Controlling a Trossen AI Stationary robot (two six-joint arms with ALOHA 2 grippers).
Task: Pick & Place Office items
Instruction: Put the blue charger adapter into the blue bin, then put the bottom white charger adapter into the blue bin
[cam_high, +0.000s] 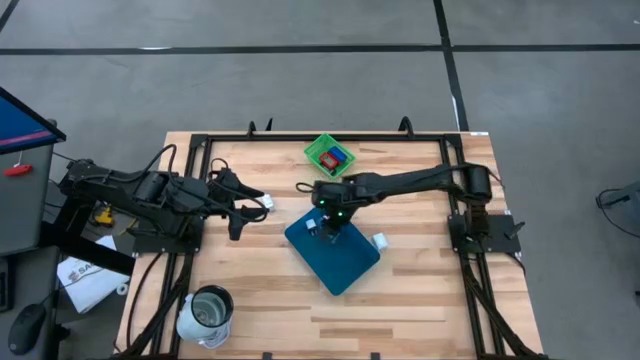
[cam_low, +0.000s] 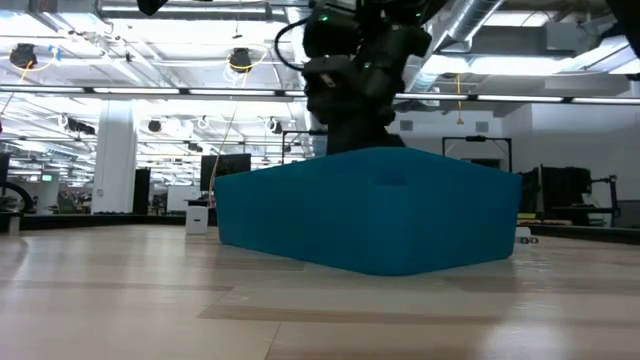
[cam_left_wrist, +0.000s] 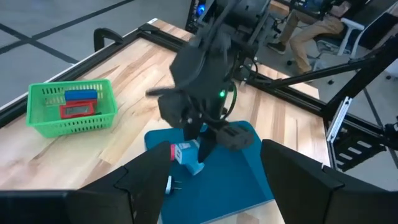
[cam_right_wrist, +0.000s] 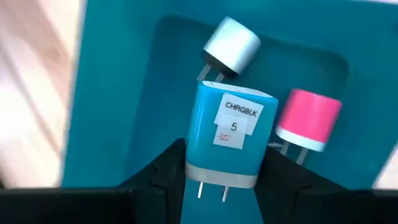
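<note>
On the left side of the wooden table (cam_high: 260, 300), near the front corner, stands a white cup (cam_high: 205, 315). There is lots of bare wood around it.

The left gripper (cam_high: 268, 203) waits over the left half of the table. Its two fingers are apart and hold nothing. A narrow strip of open wood lies between it and the teal tray (cam_high: 335, 255).

The teal tray sits in the middle of the table, turned at a slant. Its back corner is close to the green basket (cam_high: 330, 155), which sits near the back edge. A red piece (cam_left_wrist: 76, 110) and a blue piece (cam_left_wrist: 81, 96) lie in the basket.

The right gripper (cam_right_wrist: 222, 171) hangs over the back part of the tray. Its fingers are clamped on a blue charger block (cam_right_wrist: 229, 134), prongs pointing out between the fingers. Below it, inside the tray, lie a white charger (cam_right_wrist: 231, 45) and a pink charger (cam_right_wrist: 308, 119), both very near the blue one.

A small white block (cam_high: 380, 241) lies on the wood, just beside the tray's right edge. Past it, the right side of the table is open wood up to the black frame.
</note>
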